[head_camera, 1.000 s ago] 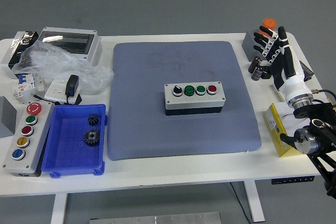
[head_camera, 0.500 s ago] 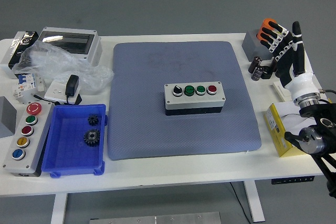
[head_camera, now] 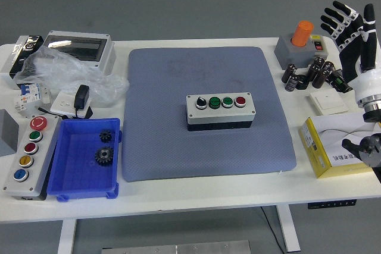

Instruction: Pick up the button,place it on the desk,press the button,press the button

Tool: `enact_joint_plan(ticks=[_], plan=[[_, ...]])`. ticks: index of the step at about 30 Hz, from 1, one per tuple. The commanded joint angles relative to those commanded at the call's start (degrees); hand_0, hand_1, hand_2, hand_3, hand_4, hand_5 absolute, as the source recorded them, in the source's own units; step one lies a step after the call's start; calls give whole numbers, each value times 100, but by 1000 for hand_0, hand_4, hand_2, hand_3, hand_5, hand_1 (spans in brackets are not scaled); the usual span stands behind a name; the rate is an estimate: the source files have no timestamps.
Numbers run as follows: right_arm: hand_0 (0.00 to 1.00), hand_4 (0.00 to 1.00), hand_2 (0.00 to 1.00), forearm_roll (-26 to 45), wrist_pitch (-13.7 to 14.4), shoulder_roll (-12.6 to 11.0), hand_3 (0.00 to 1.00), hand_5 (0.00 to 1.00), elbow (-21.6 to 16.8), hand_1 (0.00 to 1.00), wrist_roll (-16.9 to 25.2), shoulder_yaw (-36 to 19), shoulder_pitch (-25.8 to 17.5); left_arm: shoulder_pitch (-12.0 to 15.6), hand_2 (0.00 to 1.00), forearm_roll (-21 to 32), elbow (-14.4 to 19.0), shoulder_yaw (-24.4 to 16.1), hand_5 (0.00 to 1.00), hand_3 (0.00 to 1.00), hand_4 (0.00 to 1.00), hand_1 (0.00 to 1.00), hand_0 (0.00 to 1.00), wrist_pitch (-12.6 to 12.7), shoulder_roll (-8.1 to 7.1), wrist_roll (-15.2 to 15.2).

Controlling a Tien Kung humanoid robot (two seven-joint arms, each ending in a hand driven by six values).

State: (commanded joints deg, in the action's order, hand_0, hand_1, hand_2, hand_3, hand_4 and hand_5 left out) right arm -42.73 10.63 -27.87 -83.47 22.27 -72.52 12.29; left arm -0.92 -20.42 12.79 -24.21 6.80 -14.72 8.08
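Fingers spread wide, my right robot hand (head_camera: 352, 33) is up in the air at the far right side, holding nothing. It is well apart from the button box (head_camera: 219, 111).

That button box sits flat in the middle of the blue-grey mat (head_camera: 208, 111) on the white surface (head_camera: 196, 191). It has four round buttons in a row on top: a black and white knob, two green ones and a red one.

Near my robot hand I see a grey box with an orange button (head_camera: 302, 33), some small dark cylinders (head_camera: 306, 74), a white switch plate (head_camera: 327, 102) and a yellow box (head_camera: 333, 147).

On the left side is a long grey box with coloured buttons (head_camera: 28, 156). Just beside it is a blue tray (head_camera: 77, 188) with two small black gears (head_camera: 105, 147) in it. Farther back I see a crinkly plastic bag (head_camera: 56, 69), a clear-lid box (head_camera: 80, 49) and a black plug (head_camera: 81, 99) on a white block.
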Motion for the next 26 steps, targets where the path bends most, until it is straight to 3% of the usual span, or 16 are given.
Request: enact_joint_plan(ticks=[14, 26], plan=[[838, 998, 765, -10, 18, -15, 764, 998, -42, 754, -28, -100, -79, -76, 612, 10, 8, 73, 347, 645, 645, 687, 662, -1, -118, -3], [838, 998, 764, -79, 57, 45, 764, 998, -21, 752, -74, -11, -113, 52, 610, 110, 4, 28, 341, 643, 645, 688, 662, 4, -66, -2]])
